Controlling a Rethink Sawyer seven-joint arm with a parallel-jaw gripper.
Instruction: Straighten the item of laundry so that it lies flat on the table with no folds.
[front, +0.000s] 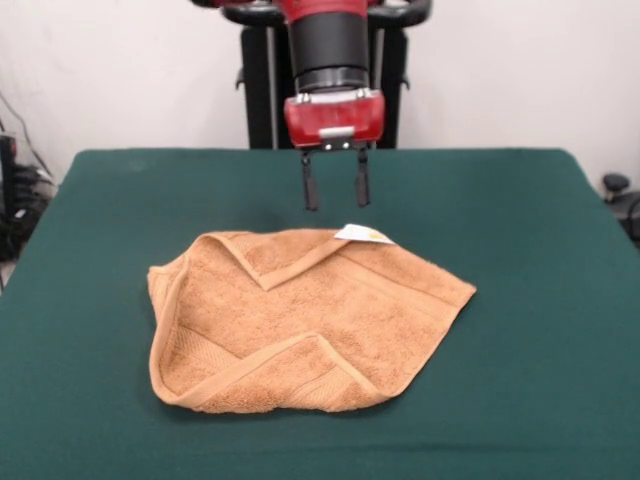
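The orange-tan towel (300, 320) lies on the dark green table (520, 330), a little left of the middle. Two corners are folded over onto it: one at the far edge and one at the near edge. Its left edge curls up. A small white tag (363, 234) sticks out at its far edge. My gripper (335, 185) hangs above the table just beyond the towel's far edge, close to the tag. Its two black fingers (310, 188) point down with a gap between them and hold nothing.
The robot's black pedestal (260, 90) stands behind the table's far edge. Cables and dark equipment (15, 200) sit off the table's left side, and a dark object (618, 190) sits off the right side.
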